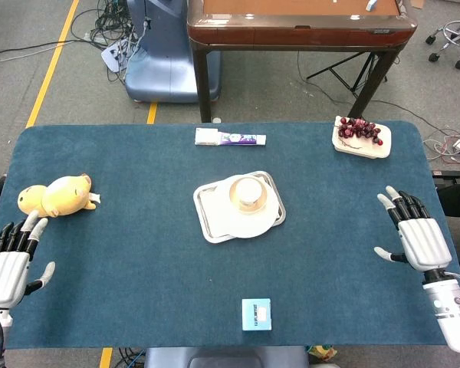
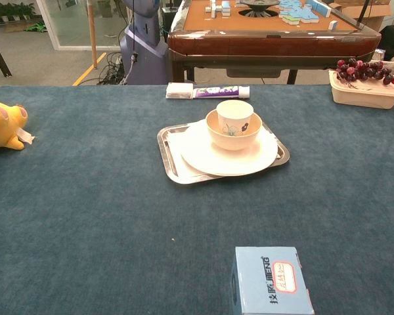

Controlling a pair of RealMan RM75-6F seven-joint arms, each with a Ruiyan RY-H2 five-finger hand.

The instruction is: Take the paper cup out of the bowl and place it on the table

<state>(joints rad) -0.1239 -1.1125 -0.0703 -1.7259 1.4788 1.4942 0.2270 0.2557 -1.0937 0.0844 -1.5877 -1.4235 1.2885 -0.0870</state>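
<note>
Paper cup (image 2: 234,115) sits in bowl (image 2: 233,133) (hands (image 1: 11,261) well apart).

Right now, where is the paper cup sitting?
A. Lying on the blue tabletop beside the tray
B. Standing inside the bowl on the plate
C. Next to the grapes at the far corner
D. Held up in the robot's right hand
B: the paper cup stands upright inside the bowl, which rests on the white plate on the metal tray; neither hand is near it.
</note>
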